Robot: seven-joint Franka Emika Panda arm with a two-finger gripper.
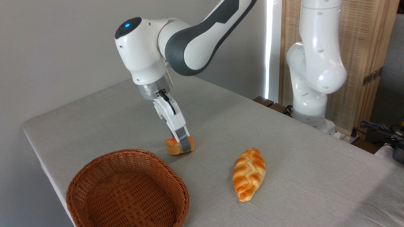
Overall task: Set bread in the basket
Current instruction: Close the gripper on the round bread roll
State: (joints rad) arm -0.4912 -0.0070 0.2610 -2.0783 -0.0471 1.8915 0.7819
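Camera view: a grey cloth-covered table (284, 151) before a grey wall. One bun (173, 147) at centre, clasped by the gripper (184, 144); one braided loaf (249, 174); one basket (126, 189) lower left.

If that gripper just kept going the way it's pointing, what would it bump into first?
The gripper points down and slightly right, and the small bun already sits at its fingertips. Pushing on, it would probably press the bun into the table.

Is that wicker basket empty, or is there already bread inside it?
Empty. The basket shows only bare woven bottom. The small bun sits on the table behind it at the tool, and the braided loaf lies to its right.
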